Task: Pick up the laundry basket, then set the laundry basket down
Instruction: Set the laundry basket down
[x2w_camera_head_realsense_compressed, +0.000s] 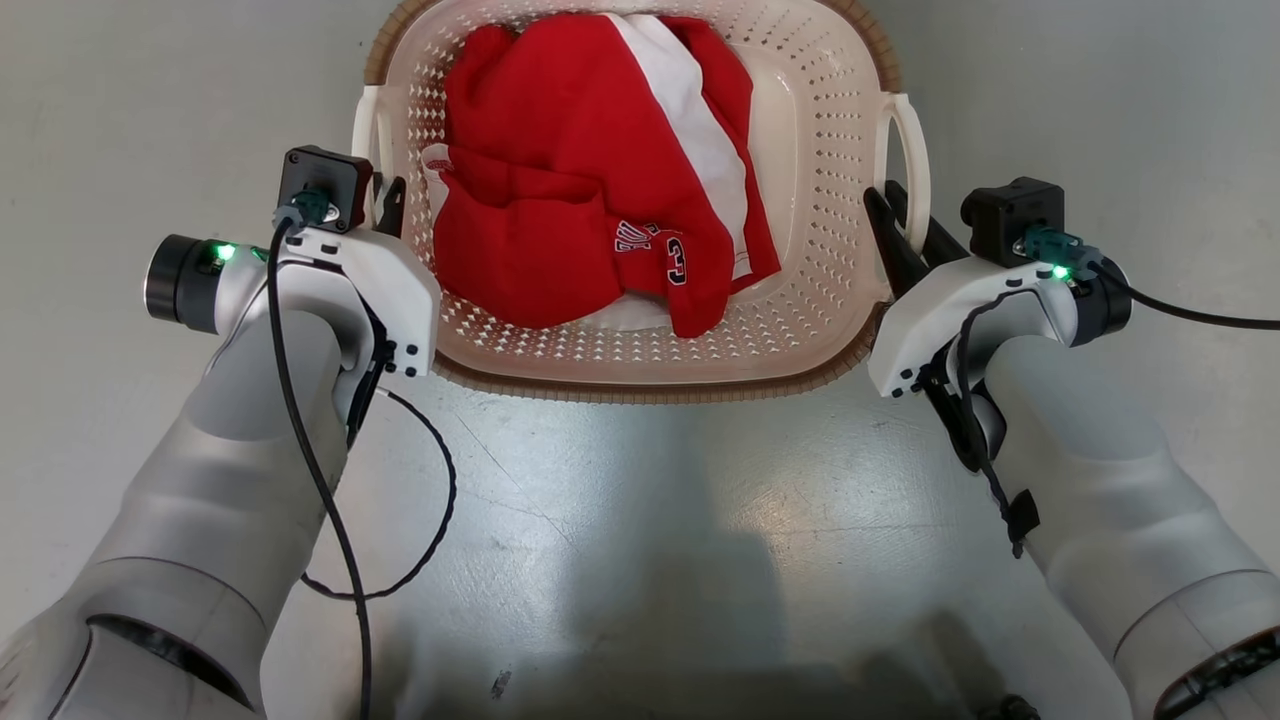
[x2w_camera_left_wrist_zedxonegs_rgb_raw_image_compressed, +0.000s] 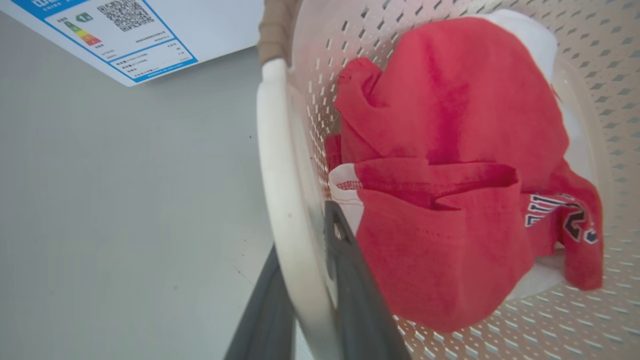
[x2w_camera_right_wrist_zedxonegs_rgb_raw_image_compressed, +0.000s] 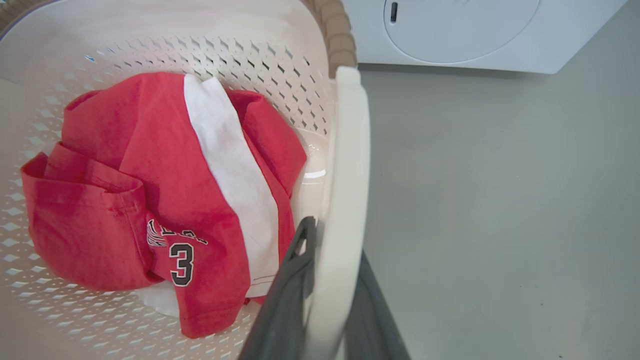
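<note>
The left gripper (x2w_camera_left_wrist_zedxonegs_rgb_raw_image_compressed: 300, 235) is pinched narrow on the left loop handle (x2w_camera_left_wrist_zedxonegs_rgb_raw_image_compressed: 280, 165), and the right gripper (x2w_camera_right_wrist_zedxonegs_rgb_raw_image_compressed: 334, 242) likewise on the right loop handle (x2w_camera_right_wrist_zedxonegs_rgb_raw_image_compressed: 345, 165) (thin, smooth plastic, so either could slide out). Between them the laundry basket (x2w_camera_head_realsense_compressed: 820, 180) sits on or just over the grey floor (x2w_camera_head_realsense_compressed: 640, 520); I cannot tell which. Uneven arm motion would tilt it and shift the red shirt (x2w_camera_head_realsense_compressed: 560, 170). Beyond, the washing machine (x2w_camera_right_wrist_zedxonegs_rgb_raw_image_compressed: 450, 35) could get bumped.

Head view looks steeply down — wrist views, close at opposite sides, share the laundry basket (x2w_camera_head_realsense_compressed: 820, 150).
</note>
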